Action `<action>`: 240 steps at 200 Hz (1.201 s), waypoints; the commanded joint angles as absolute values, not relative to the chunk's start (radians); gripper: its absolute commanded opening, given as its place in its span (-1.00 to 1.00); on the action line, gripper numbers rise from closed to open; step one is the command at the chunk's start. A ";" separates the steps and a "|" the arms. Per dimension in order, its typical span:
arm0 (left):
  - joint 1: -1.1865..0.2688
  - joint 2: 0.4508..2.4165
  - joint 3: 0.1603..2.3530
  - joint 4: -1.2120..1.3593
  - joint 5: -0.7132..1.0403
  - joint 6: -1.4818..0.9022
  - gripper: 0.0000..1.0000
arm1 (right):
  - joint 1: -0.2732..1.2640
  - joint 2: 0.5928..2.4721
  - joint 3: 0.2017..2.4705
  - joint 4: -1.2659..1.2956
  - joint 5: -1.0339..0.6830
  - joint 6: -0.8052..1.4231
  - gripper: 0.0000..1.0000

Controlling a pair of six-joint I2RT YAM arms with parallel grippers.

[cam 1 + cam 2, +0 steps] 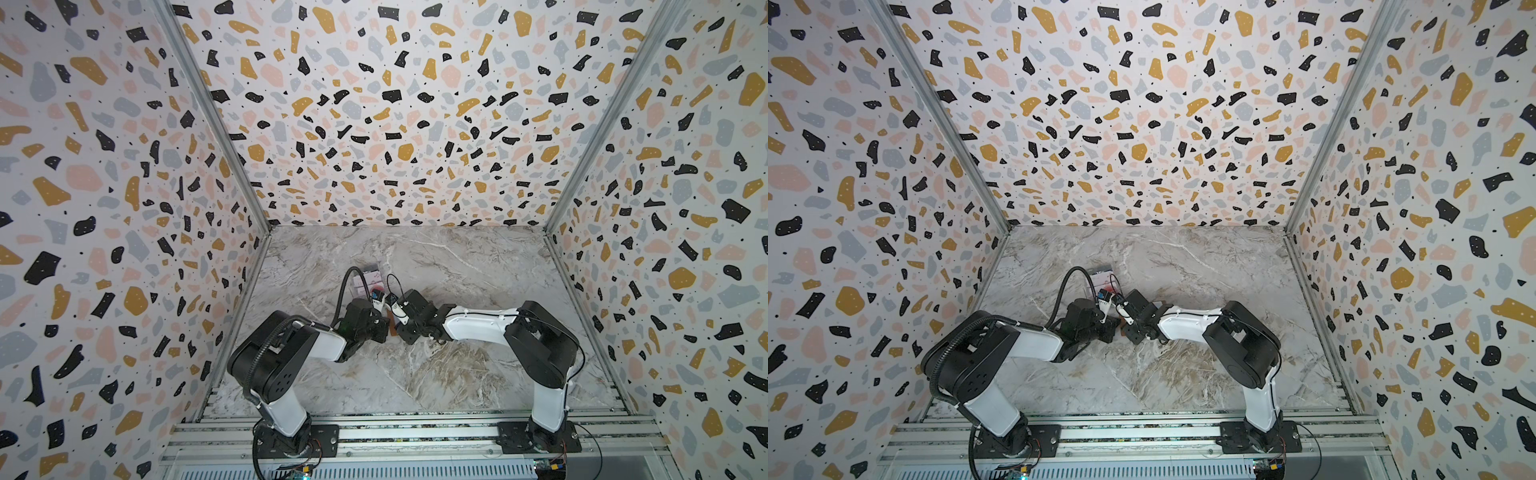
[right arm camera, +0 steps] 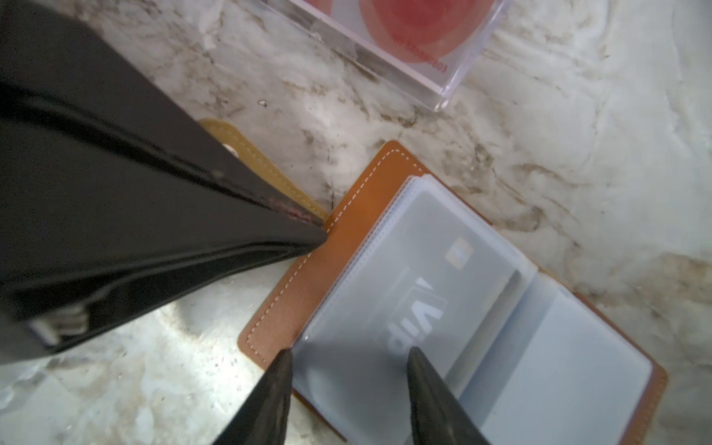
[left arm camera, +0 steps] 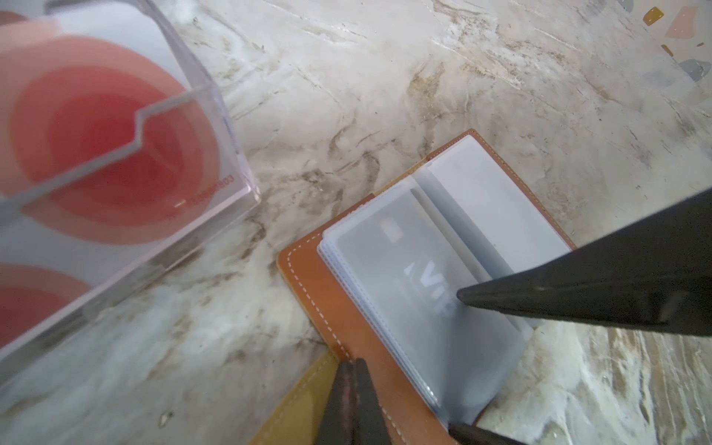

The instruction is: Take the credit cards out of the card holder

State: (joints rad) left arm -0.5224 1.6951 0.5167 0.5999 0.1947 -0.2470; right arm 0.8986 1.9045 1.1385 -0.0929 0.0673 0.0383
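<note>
The card holder (image 3: 331, 308) lies open on the marble table (image 3: 385, 77), close to the table's middle in both top views, between the two grippers. A clear case (image 3: 169, 104) stands near it, at about 11 o'clock from the holder in a top view (image 1: 368, 278). White cards with red rings (image 3: 115, 154) lie inside that case.

The left gripper (image 3: 352, 363) has its jaws pressed together. Its tip sits on the edge of the leather cover where the yellowish strap (image 2: 246, 150) joins. It seems to pin the holder down; whether it nips any leather cannot be told.

The right gripper (image 2: 348, 350) is spread and holds nothing. Its two fingertips (image 2: 414, 352) come down on the top sleeve, one near the sleeve's outer edge and one over the grey card (image 2: 416, 304) with the white "Vip" lettering.

The task looks partly done. The red-ringed cards in the case are probably ones already taken out. The grey card is fully inside its cloudy sleeve, so it is not yet out. The facing page at 3 o'clock of the fold, seen from the right wrist, looks blank. Several more sleeves are stacked under the top one, and their contents are hidden. What is left, at the least, is to slide out the grey card and check the sleeves below.
</note>
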 commanded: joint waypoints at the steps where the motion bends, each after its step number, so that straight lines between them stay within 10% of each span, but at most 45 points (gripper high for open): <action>1: -0.523 1.726 0.479 0.543 0.175 -0.248 -1.00 | 0.896 1.880 1.154 -0.168 0.115 0.028 -0.08; 90: -0.523 1.730 0.474 0.548 0.176 -0.253 -1.00 | 0.876 1.852 1.147 -0.157 0.055 0.041 -0.47; 195: -0.523 1.735 0.472 0.551 0.182 -0.253 -1.00 | 0.828 1.859 1.146 -0.145 0.021 0.022 -0.47; 240: -0.523 1.735 0.474 0.548 0.182 -0.253 -1.00 | 0.828 1.846 1.131 -0.117 -0.037 -0.007 -0.03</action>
